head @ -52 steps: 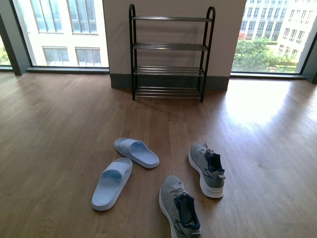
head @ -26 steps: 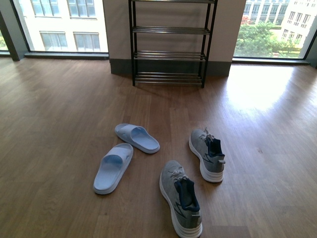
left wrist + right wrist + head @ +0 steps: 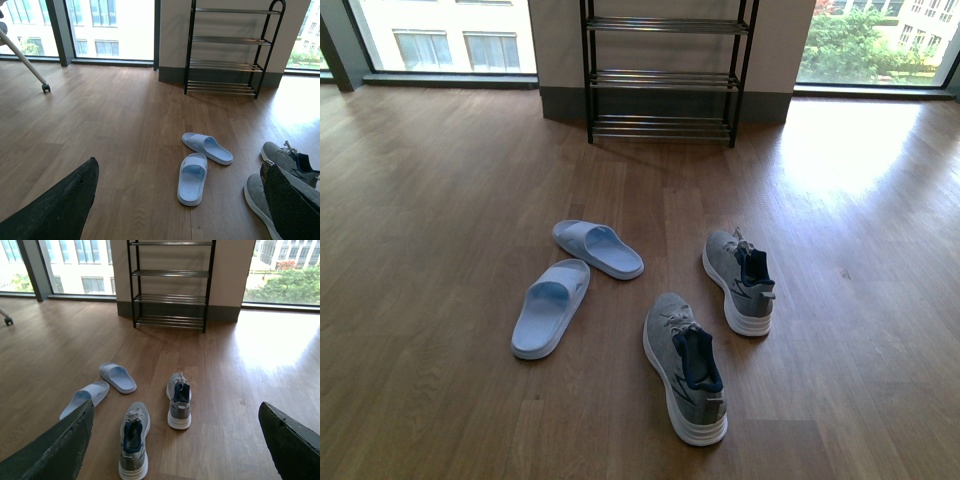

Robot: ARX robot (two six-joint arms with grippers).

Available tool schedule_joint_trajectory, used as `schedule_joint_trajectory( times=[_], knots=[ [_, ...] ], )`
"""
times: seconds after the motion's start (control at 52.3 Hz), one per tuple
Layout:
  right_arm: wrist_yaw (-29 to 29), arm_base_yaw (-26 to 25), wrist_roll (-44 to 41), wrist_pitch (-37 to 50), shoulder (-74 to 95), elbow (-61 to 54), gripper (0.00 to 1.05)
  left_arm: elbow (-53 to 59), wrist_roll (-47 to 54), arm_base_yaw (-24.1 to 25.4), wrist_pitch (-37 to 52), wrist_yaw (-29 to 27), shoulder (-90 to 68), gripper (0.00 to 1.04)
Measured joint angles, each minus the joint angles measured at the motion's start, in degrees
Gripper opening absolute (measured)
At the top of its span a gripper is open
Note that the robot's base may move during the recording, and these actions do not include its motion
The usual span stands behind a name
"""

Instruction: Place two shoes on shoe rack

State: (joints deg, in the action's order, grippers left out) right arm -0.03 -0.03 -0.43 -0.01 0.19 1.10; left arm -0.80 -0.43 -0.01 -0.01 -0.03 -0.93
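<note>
the shoe rack (image 3: pixel 663 78) is cut off at its top in the front view; left gripper (image 3: pixel 178 165) and right gripper (image 3: pixel 176 406) show only finger edges, jaws wide, empty

1. The shoe rack (image 3: pixel 660 75) stands at the far end of the floor (image 3: pixel 440 200), backed against the wall (image 3: pixel 558 45), between the left window (image 3: pixel 440 35) and the right window (image 3: pixel 870 40).
2. Well in front of it, to the left, the far slipper (image 3: pixel 598 248) lies just behind the near slipper (image 3: pixel 550 306).
3. To their right, the far sneaker (image 3: pixel 739 281) sits behind and to the right of the near sneaker (image 3: pixel 686 367), apart from it.

Bare room; wooden floor (image 3: pixel 440 200), shoe rack (image 3: pixel 660 78)
</note>
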Motion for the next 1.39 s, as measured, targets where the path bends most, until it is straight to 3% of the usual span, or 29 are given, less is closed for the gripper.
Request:
schedule_joint_trajectory(
  times=[1.395],
  knots=[
    [0.07,0.00,0.00,-0.02,0.02,0.00,0.95,0.00,0.00,0.00,-0.02,0.04,0.00,0.95]
  ],
)
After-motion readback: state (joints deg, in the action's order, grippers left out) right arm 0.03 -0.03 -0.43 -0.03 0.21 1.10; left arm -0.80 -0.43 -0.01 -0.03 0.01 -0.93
